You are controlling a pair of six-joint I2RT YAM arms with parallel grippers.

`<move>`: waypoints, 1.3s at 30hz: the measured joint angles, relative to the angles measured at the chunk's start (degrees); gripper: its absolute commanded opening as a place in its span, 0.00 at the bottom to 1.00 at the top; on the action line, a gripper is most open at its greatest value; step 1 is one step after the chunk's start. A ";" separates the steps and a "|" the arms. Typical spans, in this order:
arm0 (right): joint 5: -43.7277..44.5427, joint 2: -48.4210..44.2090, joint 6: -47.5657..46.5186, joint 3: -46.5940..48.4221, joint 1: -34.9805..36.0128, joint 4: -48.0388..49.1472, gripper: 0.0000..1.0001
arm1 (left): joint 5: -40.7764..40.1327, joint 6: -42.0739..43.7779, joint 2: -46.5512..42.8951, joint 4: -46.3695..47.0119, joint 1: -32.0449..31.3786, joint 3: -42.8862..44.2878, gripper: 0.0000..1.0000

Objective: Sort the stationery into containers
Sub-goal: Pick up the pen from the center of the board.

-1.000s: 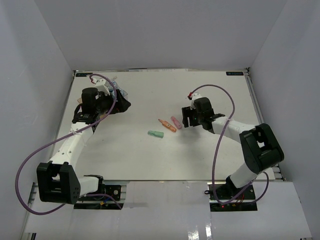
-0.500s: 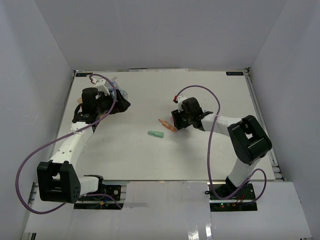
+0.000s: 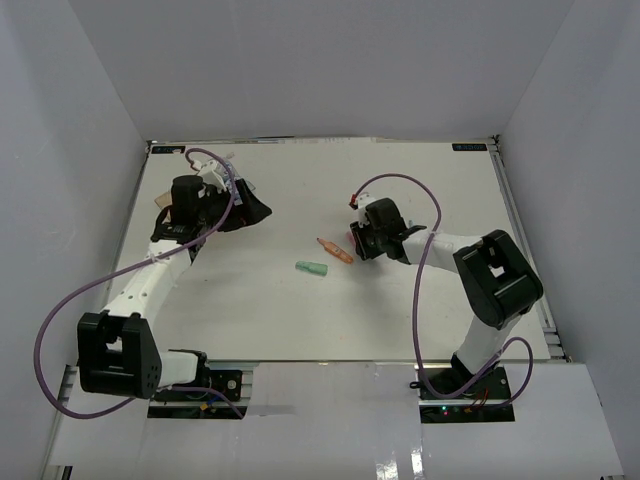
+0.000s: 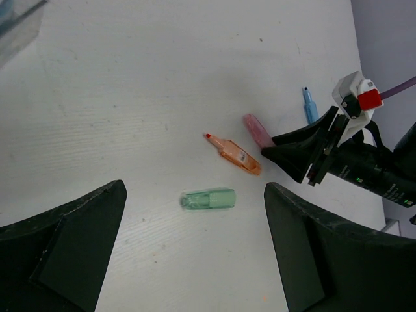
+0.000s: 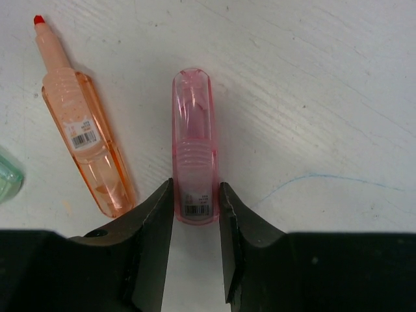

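A pink marker (image 5: 194,130) lies on the white table, and my right gripper (image 5: 195,188) is shut on its near end, both fingers pressed against its sides. Just left of it lies an orange marker (image 5: 84,146) with a red tip. A green marker (image 4: 209,199) lies apart from them, closer to the table's front (image 3: 312,268). A blue marker (image 4: 309,105) shows beyond the right gripper (image 4: 270,153). My left gripper (image 4: 194,184) hangs wide open above the table with nothing in it, at the far left (image 3: 250,210). A corner of a clear container (image 4: 16,23) shows beside it.
White walls close in the table (image 3: 300,310) on three sides. A thin blue pen line (image 5: 312,177) marks the surface right of the pink marker. Purple cables (image 3: 60,320) loop off both arms.
The right gripper slid left onto the pink marker and closed from open onto its sides. The left arm shifted slightly and stays open.
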 measured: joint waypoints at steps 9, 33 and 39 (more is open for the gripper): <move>0.76 -13.27 2.08 -7.34 3.17 3.34 0.24 | -1.16 -12.24 1.29 4.98 -10.99 -0.94 0.98; -5.29 -28.96 13.35 -13.16 8.66 17.75 0.29 | -14.64 -23.85 9.05 14.69 -28.39 2.10 0.54; -5.46 -28.96 13.86 -13.20 8.90 17.92 0.34 | -14.75 -25.31 9.97 16.68 -28.65 2.91 0.24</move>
